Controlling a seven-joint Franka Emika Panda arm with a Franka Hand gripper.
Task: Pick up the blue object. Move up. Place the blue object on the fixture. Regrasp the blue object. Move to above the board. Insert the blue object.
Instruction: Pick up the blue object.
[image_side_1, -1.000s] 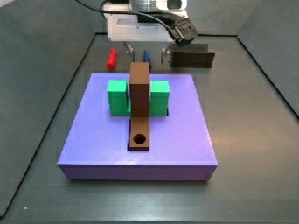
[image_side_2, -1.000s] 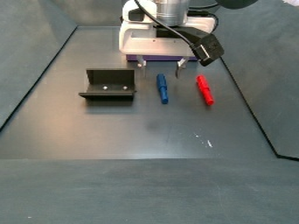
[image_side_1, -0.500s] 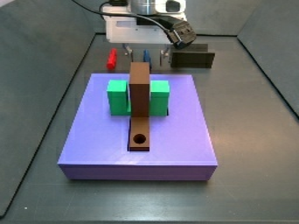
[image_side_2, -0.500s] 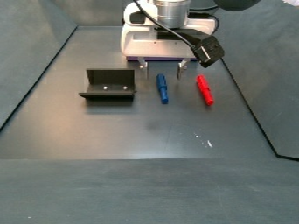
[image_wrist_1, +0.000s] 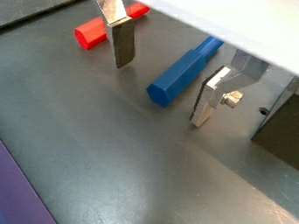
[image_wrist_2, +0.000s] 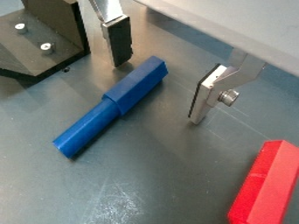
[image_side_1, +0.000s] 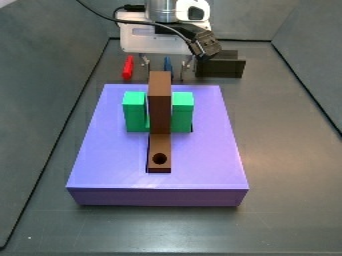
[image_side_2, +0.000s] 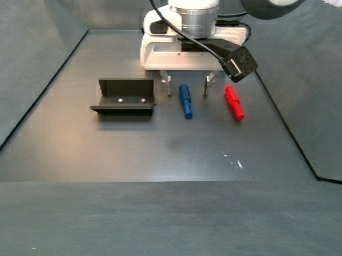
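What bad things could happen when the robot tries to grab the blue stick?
The tool is open, its fingers on either side of the blue object, which lies flat on the floor. The fingers look offset toward one end, so it might tip when lifted. The red peg lies close beside it and could get bumped.

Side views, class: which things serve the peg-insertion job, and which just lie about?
Job:
slim blue cylindrical peg
dark box-like fixture
long brown board with a round hole
open gripper, straddling the peg's far end

Idle:
red peg
green blocks
purple slab
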